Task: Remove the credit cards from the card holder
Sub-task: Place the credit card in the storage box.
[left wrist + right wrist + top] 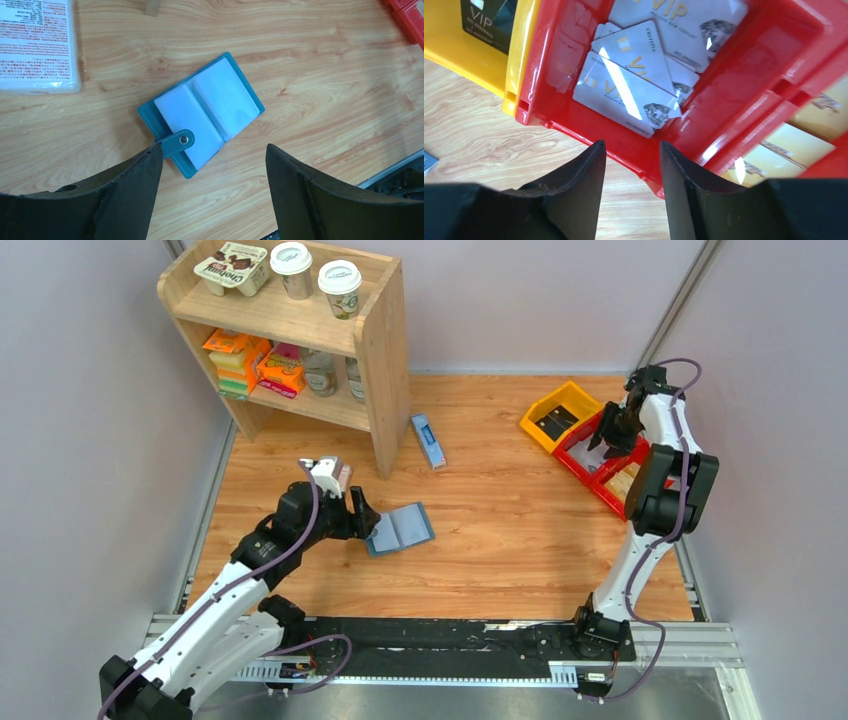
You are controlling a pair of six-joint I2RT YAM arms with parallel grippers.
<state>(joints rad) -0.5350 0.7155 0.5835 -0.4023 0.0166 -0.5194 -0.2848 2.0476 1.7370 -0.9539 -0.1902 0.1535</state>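
The card holder (pixel 401 528) lies open on the table, a teal-blue wallet with pale blue pocket panels (pixel 202 112) and a snap tab (pixel 177 141). My left gripper (pixel 214 152) is open and empty well above its near edge; its left fingertip (pixel 152 155) only lines up with the tab in the wrist view. My right gripper (pixel 629 150) is open and empty over the near wall of a red bin (pixel 704 115) holding several silver VIP credit cards (pixel 634 75). In the top view it hangs over the red bin (pixel 585 455) at the far right.
A yellow bin (pixel 552 412) with a black card (pixel 486 20) adjoins the red one, and gold cards (pixel 769 150) fill its neighbouring compartment. A wooden shelf (pixel 380 350) stands at back left, a narrow blue-and-white box (pixel 428 440) beside it. A white printed pack (pixel 35 45) lies left of the holder.
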